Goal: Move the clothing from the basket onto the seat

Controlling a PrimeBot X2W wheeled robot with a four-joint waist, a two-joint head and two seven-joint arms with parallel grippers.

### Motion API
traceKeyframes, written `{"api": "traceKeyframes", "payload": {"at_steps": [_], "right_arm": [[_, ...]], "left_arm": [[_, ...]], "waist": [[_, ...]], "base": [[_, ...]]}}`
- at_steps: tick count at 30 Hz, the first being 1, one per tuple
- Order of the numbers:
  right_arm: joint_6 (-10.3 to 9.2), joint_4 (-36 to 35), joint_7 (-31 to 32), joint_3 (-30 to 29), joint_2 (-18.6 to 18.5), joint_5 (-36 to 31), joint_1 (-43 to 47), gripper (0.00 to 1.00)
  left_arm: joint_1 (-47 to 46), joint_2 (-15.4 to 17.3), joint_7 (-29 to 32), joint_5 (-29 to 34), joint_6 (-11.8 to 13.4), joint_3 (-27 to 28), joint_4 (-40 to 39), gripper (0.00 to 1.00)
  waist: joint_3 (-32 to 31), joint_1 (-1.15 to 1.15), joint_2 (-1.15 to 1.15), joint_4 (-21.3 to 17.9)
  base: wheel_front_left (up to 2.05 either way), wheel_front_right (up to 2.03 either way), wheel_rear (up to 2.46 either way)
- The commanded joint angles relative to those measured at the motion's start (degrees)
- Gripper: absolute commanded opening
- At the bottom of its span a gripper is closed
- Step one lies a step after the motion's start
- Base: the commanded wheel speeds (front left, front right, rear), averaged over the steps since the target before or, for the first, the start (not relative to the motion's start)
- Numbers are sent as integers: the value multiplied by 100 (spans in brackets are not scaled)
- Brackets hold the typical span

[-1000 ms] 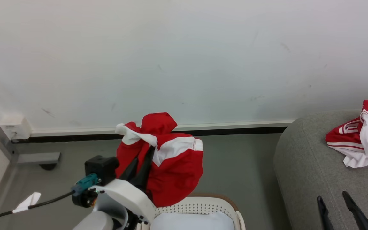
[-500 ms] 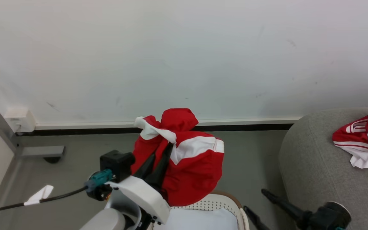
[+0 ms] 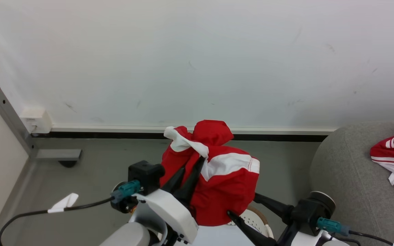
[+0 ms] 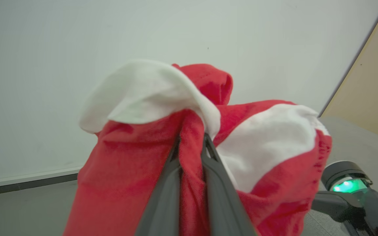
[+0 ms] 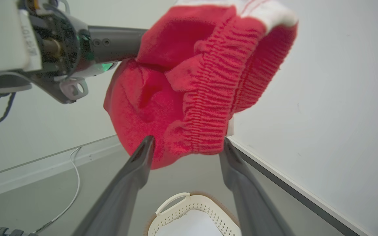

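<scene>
Mid-carry: left end effector pinches the red shorts above the basket, right end effector wide open beside them, next probably a hand-over to the right.

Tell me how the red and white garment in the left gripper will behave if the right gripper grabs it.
Probably floppy: the garment bunches and droops around the left gripper pinching one fold. Likely light, since that thin pinch carries it all. The ribbed waistband near the open right gripper looks stretchy, so it may give when pulled.
</scene>
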Motion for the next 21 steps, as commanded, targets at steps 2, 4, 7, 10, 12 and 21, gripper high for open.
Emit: {"api": "traceKeyframes", "payload": {"at_steps": [2,4,7,10,12,21], "right_arm": [[-13,228,-118,225,144,133,-280,100],[-13,415,-179,362,273,186,-432,100],[-13,770,-248,496,471,262,-626,45],[-13,1020,-310,621,682,478,-741,0],[-13,1111,-344,607,751,610,-814,0],[-13,998,-395,32,689,1084,-699,0]], "left_arm": [[-75,-42,31,67,-38,-54,29,0],[-90,-58,36,74,-54,-73,49,0],[-83,-85,24,72,-40,-98,77,0],[-80,-93,7,65,-40,-113,106,0],[-76,-91,16,54,-43,-126,122,0],[-36,-44,-18,15,39,-73,237,100]], "waist": [[11,0,0,0],[22,0,0,-9],[32,0,0,-39],[42,0,0,-51],[45,0,0,-60],[89,0,0,-135]], "base": [[0,0,0],[0,0,0],[0,0,0],[0,0,0],[0,0,0],[0,0,0]]}}
